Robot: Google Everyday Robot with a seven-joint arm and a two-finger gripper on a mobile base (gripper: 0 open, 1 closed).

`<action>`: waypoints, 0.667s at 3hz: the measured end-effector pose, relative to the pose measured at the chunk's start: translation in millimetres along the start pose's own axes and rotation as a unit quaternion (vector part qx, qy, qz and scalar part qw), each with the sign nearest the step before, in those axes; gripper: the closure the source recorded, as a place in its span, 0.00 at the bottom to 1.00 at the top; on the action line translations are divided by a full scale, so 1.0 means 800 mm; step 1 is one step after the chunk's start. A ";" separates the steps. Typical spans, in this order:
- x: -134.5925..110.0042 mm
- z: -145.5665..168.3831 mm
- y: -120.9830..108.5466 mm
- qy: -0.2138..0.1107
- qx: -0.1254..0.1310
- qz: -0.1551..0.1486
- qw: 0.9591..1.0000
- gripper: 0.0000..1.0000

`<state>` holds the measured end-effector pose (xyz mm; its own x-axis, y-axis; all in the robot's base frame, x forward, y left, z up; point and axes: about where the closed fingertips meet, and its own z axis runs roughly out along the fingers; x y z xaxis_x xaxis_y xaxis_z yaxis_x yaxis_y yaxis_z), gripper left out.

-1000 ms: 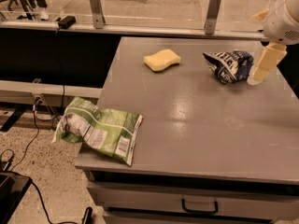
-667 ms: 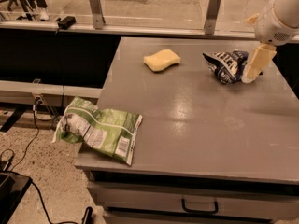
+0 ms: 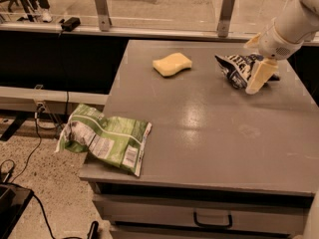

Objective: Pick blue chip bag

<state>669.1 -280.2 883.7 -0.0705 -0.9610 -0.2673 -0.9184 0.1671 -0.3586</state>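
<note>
The gripper (image 3: 260, 75) has slid leftward from just right of the blue chip bag (image 3: 234, 67) and now overlaps the bag's right end, sitting slightly lower against it than before.

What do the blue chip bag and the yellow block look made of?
The blue chip bag looks like thin foil or plastic film, crumpled and creased; the gripper is down against it. The yellow block is likely foam sponge: matte, rounded edges.

Gripper (image 3: 257, 77) upper-right, pointing down, arm (image 3: 294, 21) slanted
</note>
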 end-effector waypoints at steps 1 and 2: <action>0.006 0.020 0.005 -0.006 -0.016 0.005 1.000 0.39; 0.003 0.022 0.010 -0.017 -0.025 -0.004 1.000 0.64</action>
<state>668.6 -277.0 864.7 -0.0508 -0.9538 -0.2961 -0.9374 0.1478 -0.3153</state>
